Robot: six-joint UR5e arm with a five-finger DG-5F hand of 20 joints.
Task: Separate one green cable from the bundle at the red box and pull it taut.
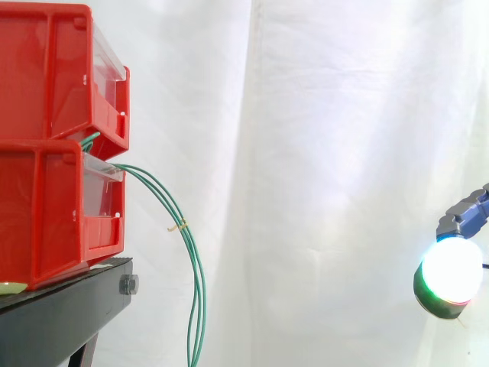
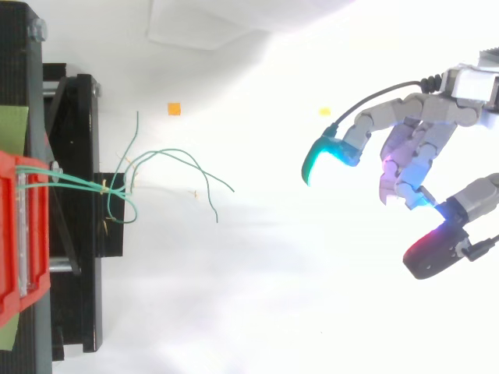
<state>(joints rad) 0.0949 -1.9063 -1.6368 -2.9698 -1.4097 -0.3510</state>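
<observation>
The robot hand (image 2: 425, 131) is open, with its fingers spread and a little bent, and it holds nothing. It hangs in the air well apart from the green cables (image 1: 184, 232). The cables come out of the gap between the two stacked red boxes (image 1: 46, 206) that sit on the black stand (image 1: 61, 306). They first point away from the boxes, toward the side where the robot hand is. Then they bend and hang mostly straight down. Seen from above, their loose ends fan out in soft curls. A small pale tie (image 1: 177, 226) seems to hold the strands close together partway along. To do this step well, I think the robot hand should come in slowly toward a spot where the strands lie apart. There it should pinch just one strand, then pull it straight away from the boxes until it has no sag.
</observation>
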